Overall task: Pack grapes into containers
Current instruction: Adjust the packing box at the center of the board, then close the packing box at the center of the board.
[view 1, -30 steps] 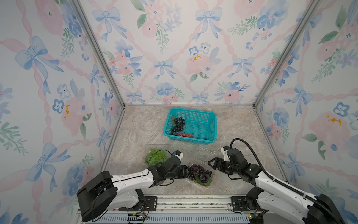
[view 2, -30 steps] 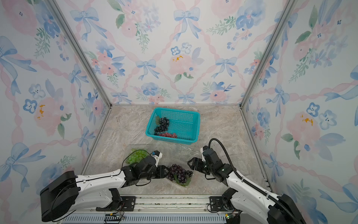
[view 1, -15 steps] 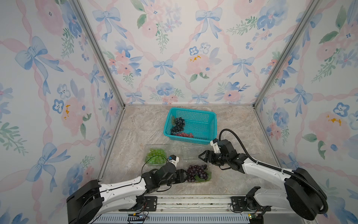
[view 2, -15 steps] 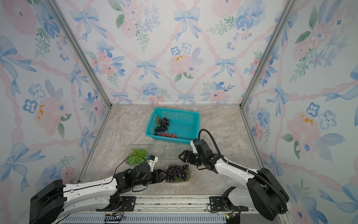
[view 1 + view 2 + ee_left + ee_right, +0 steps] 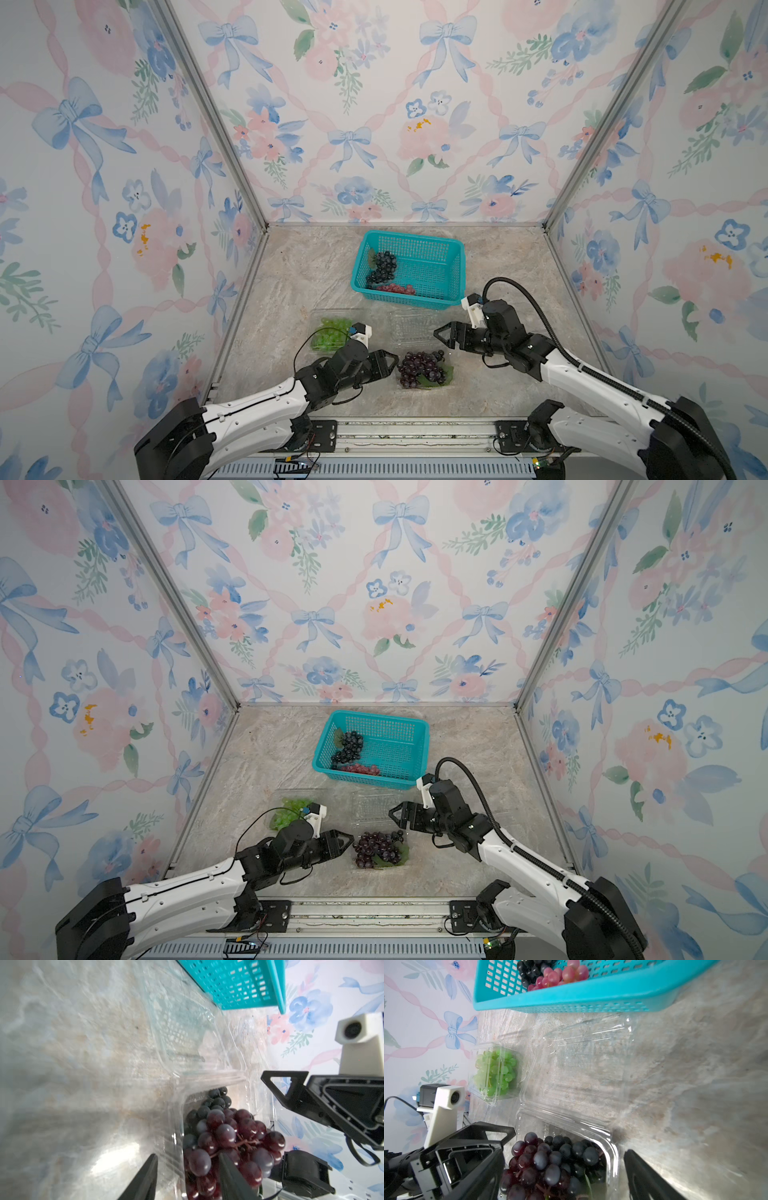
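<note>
At six o'clock on the counter point(image 5: 291, 270), the dark purple grapes point(image 5: 422, 368) lie in their open punnet point(image 5: 611, 1147), its lid point(image 5: 413, 328) flat toward twelve. At nine the left gripper point(image 5: 390, 363) straddles the punnet wall, jaws apart; at two the right gripper point(image 5: 441, 337) hovers, jaws wide. Best pinch that wall first, then sweep the lid over without snagging grapes.

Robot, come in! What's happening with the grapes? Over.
Grippers: left gripper open at container edge, right gripper open beside lid. Inside, purple grapes; lid not shut. In basket, dark bunch and red bunch. Nothing blocking lid.
</note>
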Tool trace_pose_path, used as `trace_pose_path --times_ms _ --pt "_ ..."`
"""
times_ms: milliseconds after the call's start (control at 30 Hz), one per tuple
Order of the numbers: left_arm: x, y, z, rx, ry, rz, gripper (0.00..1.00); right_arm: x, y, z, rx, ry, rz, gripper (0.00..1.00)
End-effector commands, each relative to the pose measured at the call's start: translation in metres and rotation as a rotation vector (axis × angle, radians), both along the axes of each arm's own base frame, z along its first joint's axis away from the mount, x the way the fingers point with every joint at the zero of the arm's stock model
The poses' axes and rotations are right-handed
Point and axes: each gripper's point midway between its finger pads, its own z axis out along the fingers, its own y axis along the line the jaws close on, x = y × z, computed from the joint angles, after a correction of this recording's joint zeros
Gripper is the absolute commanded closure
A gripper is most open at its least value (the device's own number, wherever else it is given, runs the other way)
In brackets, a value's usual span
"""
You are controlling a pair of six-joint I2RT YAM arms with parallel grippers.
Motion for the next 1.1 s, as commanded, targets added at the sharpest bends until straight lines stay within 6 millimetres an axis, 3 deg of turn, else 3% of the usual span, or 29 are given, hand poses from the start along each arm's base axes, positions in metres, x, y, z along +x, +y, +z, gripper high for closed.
trace_pose_path --times_ms 0,233,500,700,867,1067 --pt "0.011 -0.002 0.010 0.032 -0.031 -0.018 0.49 -0.003 -0.015 -0.027 -0.058 0.063 -0.006 0.10" --pt "0.049 -0.011 0.009 0.143 -0.060 0.018 0.50 0.030 -0.008 -0.032 0.018 0.049 -0.011 0.10" --pt "0.076 -0.011 -0.008 0.226 -0.046 0.040 0.51 0.053 0.010 -0.057 0.080 0.083 0.010 0.10" --pt "0.084 -0.015 -0.010 0.242 -0.057 0.026 0.51 0.062 0.022 -0.063 0.131 0.075 0.012 0.11" --pt "0.089 -0.022 0.001 0.227 -0.096 0.003 0.51 0.067 0.030 -0.059 0.157 0.058 0.007 0.12" --pt "0.083 -0.035 0.013 0.179 -0.115 -0.061 0.51 0.055 0.040 -0.058 0.160 0.045 0.023 0.13"
